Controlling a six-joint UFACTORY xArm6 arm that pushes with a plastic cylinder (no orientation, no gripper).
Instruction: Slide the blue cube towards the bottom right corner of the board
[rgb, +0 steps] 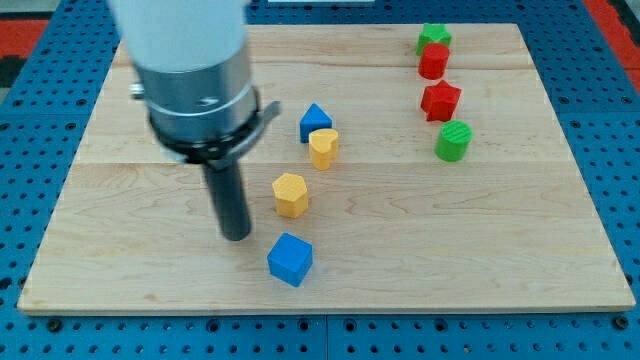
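Note:
The blue cube (290, 259) sits on the wooden board (500, 230) near the view's bottom, a little left of centre. My tip (236, 236) is just to the cube's upper left, with a small gap between them. The rod rises from there to the arm's wide grey body at the view's top left.
A yellow hexagonal block (290, 194) lies just above the cube. A yellow heart-like block (323, 147) and a blue triangular block (314, 121) are above that. At the top right are a green star (433, 37), a red cylinder (433, 61), a red star (441, 101) and a green cylinder (453, 141).

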